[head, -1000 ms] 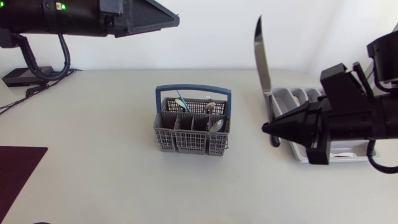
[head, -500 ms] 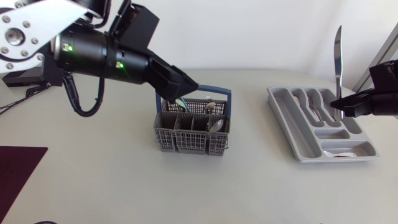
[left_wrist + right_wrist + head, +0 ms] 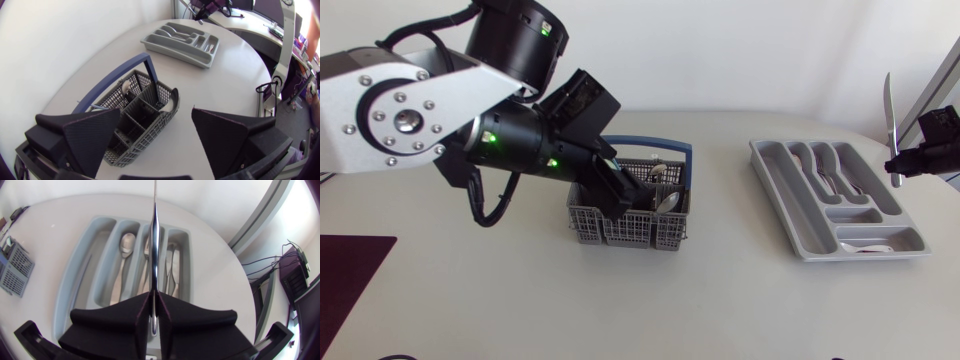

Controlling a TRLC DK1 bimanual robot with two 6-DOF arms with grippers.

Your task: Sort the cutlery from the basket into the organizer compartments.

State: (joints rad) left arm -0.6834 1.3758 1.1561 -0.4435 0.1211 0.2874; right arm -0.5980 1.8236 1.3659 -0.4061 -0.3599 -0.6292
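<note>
Nearest you, the surface [image 3: 650, 310] lay open in front of the basket [image 3: 628, 225], with only a dark red mat [image 3: 350, 270] at its near left corner. The basket stood at the middle, its blue handle [image 3: 112, 76] arching over the grid cells, and spoon bowls [image 3: 667, 201] showed in the right-hand ones. Your left gripper [image 3: 156, 114] hung just above the basket, its two fingers spread wide and holding nothing. Seen from that wrist, the basket lay between and ahead of them.

To the right, well apart from the basket across bare surface, the organizer [image 3: 778, 180] lay with its long compartments running from far left to near right. A spoon [image 3: 125, 245] sat in one and more cutlery [image 3: 172, 272] in those beside it.

Farther right, just past the organizer's right rim at the surface's edge, your right gripper [image 3: 154, 311] was clamped on the knife [image 3: 154, 235] near its handle end. The knife stood upright, its long axis close to vertical and its tip up. From that wrist, the blade rose edge-on from between the fingers, with the organizer ahead of and below the gripper.
</note>
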